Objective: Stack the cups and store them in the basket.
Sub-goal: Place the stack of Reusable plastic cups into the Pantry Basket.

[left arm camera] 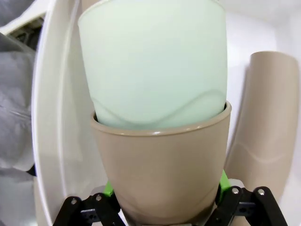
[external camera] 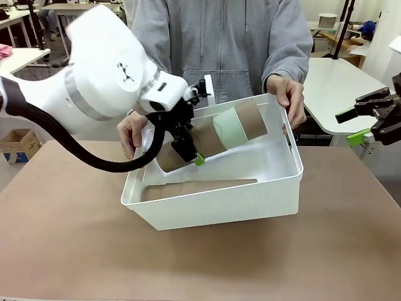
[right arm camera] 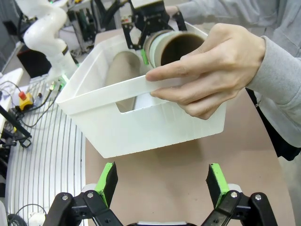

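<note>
Left gripper (external camera: 188, 150) clamps nested brown-and-mint paper cup stack (external camera: 219, 135) over tilted white plastic basket (external camera: 219, 210). Lower beside lying brown stack (external camera: 200, 187), release gently. Right gripper (right arm camera: 162, 181) wide open, empty.

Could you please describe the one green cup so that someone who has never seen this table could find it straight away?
Look at the white rectangular plastic basket that the person tilts with both hands. Above it, the left gripper holds a short stack of tapered paper cups. The pale mint green cup is nested between plain kraft brown cups, the only one not brown.
</note>
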